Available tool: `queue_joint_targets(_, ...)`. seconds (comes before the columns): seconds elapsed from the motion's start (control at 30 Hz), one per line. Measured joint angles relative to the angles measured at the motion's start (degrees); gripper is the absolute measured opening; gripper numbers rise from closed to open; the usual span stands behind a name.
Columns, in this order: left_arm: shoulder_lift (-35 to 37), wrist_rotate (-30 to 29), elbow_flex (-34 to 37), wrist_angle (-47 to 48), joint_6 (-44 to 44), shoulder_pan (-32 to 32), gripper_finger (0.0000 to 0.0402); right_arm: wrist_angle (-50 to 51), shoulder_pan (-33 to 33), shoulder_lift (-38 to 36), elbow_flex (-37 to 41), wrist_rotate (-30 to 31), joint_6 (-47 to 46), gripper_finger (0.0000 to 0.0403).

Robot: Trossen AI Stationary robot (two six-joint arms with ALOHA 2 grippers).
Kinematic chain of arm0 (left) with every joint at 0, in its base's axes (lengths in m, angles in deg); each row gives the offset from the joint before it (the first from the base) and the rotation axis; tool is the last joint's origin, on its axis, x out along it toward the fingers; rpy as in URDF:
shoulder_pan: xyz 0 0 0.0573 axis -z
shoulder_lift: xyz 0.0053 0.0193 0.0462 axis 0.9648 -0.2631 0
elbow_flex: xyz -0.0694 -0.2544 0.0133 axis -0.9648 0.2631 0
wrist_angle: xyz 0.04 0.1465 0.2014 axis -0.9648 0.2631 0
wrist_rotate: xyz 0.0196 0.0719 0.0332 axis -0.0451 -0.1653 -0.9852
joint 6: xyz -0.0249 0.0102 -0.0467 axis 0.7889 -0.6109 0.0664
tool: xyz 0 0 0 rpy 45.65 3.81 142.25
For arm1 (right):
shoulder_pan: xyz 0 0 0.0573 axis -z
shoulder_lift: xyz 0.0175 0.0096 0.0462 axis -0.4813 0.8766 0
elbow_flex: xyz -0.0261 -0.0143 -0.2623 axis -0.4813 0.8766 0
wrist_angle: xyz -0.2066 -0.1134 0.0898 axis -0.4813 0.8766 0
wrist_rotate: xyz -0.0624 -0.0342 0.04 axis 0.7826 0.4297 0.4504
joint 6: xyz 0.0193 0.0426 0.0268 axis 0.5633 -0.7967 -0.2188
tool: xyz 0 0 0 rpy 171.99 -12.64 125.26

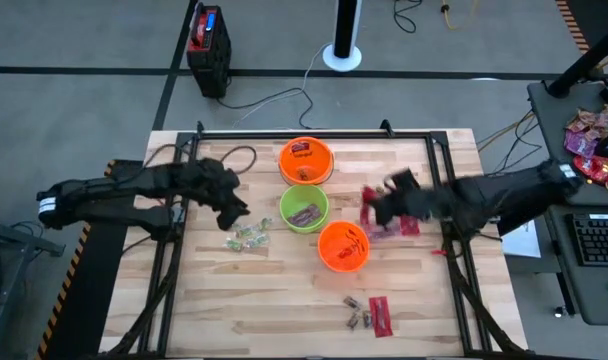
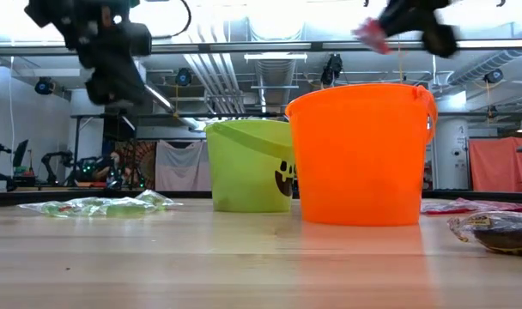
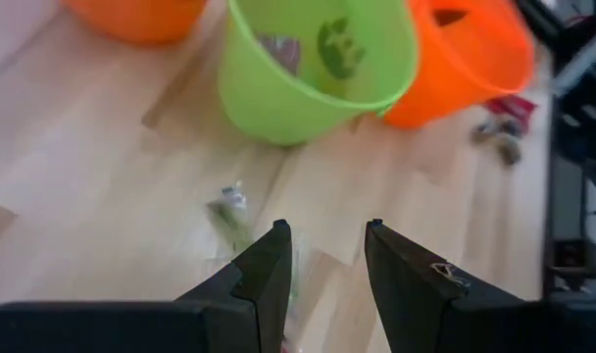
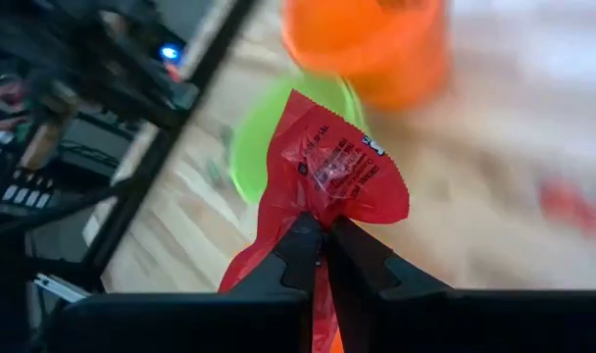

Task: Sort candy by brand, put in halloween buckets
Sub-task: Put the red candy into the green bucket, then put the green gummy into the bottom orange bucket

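Note:
Three pails stand on the wooden table: an orange one (image 1: 306, 160) toward the far edge, a lime green one (image 1: 304, 208) in the middle, and an orange one (image 1: 343, 246) nearer. My left gripper (image 1: 236, 212) hangs open and empty above the pale green-yellow sweets (image 1: 246, 238), left of the green pail (image 3: 318, 59). My right gripper (image 1: 374, 208) is raised to the right of the pails, shut on a red packet (image 4: 327, 167). More red and pink packets (image 1: 392, 228) lie below it. Small dark pieces and a red packet (image 1: 370, 313) lie near the front edge. My right gripper pinches the red packet between its two fingers, at a crumpled part near its middle (image 4: 316, 218). The packet's printed end stands out past the fingertips and the other end trails back beside them. It is lifted clear of the table (image 2: 370, 34).
A black frame (image 1: 284, 133) borders the table on its far side and both flanks. Bare wood lies open at the near left. Each pail holds some candy. A side table with candy packets (image 1: 592, 140) and a keyboard stands to the right.

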Motion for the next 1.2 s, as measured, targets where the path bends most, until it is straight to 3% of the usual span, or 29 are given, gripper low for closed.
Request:
queue_joint_targets(0.17, -2.38, -3.96, 5.82, -8.11, 1.4, 1.12, 0.0116, -9.5, 13.7, 5.66, -3.34, -13.33, 18.83, 0.0012)
queue_joint_targets(0.33, -5.88, -3.97, 9.72, -14.92, 0.91, 1.16, 0.0116, -14.48, 18.97, 15.83, -8.18, -22.97, 29.57, 0.0012)
queue_joint_targets(0.5, -10.5, -5.3, 10.81, -17.26, 0.27, 1.14, 0.0137, -14.4, 18.96, 26.29, -15.03, -25.95, 37.58, 0.0012)
queue_joint_targets(0.73, -18.62, -6.43, 10.81, -23.61, -1.01, 1.14, 0.0197, -8.94, 18.55, 35.29, -22.03, -26.39, 37.0, 0.0023)
queue_joint_targets(0.93, -24.25, -9.04, 10.81, -24.63, -1.14, 1.12, 0.0225, -3.4, 18.57, 37.29, -25.52, -26.28, 36.54, 0.0088)
queue_joint_targets(1.2, -28.56, -7.81, 10.81, -27.35, -2.06, 1.57, 0.0215, -1.06, 18.59, 36.28, -25.89, -25.79, 36.25, 0.0165)
